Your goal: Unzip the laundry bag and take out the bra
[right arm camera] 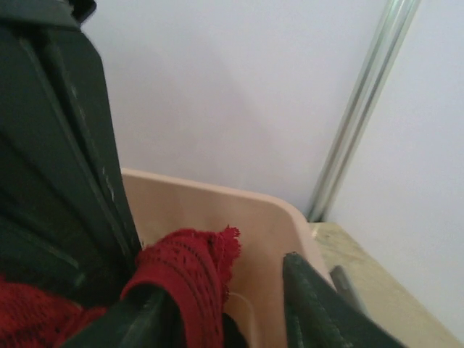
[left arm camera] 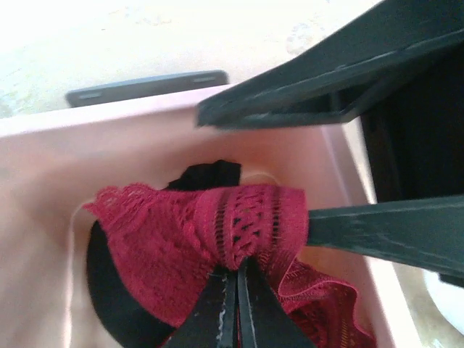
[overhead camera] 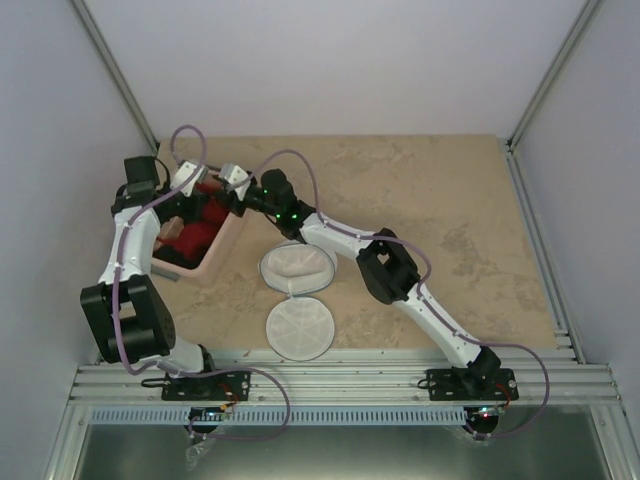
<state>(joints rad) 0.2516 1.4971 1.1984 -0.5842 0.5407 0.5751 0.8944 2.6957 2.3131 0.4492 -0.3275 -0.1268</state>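
Note:
The white mesh laundry bag (overhead camera: 296, 268) lies unzipped at the table's middle, its round lid (overhead camera: 298, 328) flopped open toward me. The red lace bra (overhead camera: 208, 224) is in the pink bin (overhead camera: 222, 250) at the left. In the left wrist view my left gripper (left arm camera: 238, 267) is shut on a gathered fold of the red bra (left arm camera: 217, 225). My right gripper (right arm camera: 225, 312) is open inside the bin, with the red bra (right arm camera: 190, 264) draped over its left finger. Both grippers meet over the bin, left (overhead camera: 198, 190) and right (overhead camera: 228, 188).
A black garment (left arm camera: 109, 290) lies under the red bra in the bin. The right gripper's fingers (left arm camera: 326, 94) cross the left wrist view above the bin wall (left arm camera: 145, 123). A dark flat bar (left arm camera: 145, 85) at the bin's far rim is its handle. Frame posts stand at the back corners.

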